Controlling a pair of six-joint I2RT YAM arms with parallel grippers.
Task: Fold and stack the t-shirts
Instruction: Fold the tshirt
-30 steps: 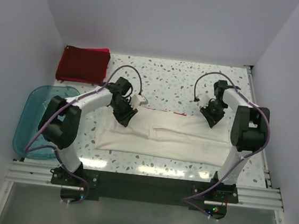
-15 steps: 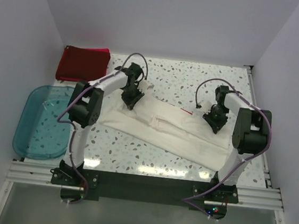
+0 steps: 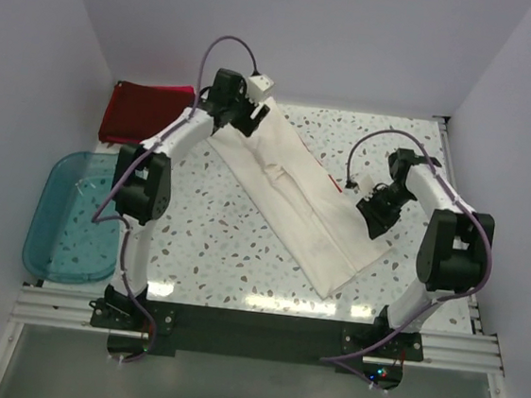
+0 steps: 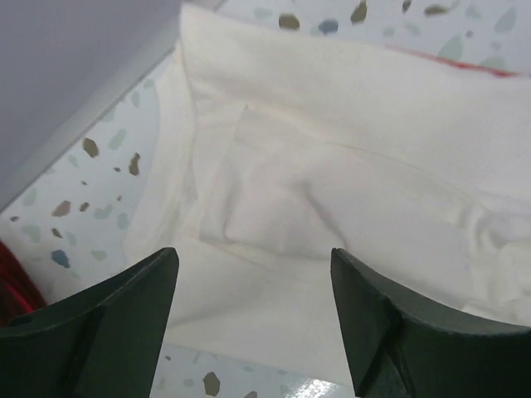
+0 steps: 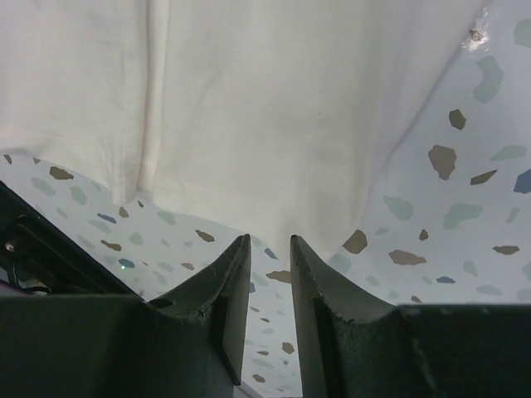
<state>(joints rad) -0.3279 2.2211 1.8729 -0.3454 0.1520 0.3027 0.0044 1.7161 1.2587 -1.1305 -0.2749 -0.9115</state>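
The cream-white t-shirt (image 3: 286,187), folded into a long strip, lies diagonally from the far left toward the near right; a thin red print edge (image 3: 325,181) shows along its right side. My left gripper (image 3: 241,122) hovers over the strip's far end, jaws wide open; in the left wrist view (image 4: 253,259) cream cloth (image 4: 348,141) and some speckled tabletop lie below them. My right gripper (image 3: 377,220) sits at the strip's near right corner. In the right wrist view the cloth (image 5: 265,99) draws to a point at its narrow-set fingertips (image 5: 270,240), which hold nothing. Folded dark red t-shirt (image 3: 146,113), with pink under it, rests far left.
A translucent teal tub (image 3: 74,212) stands at the left edge, beside the left arm. The back wall runs close behind the left gripper. Speckled tabletop (image 3: 232,243) shows in front of the strip, and more of it (image 3: 367,138) at the far right.
The cream strip has swung from lying across the table to a diagonal. My left gripper carried its end to the far left and then opened, letting go. The right gripper shifted slightly.
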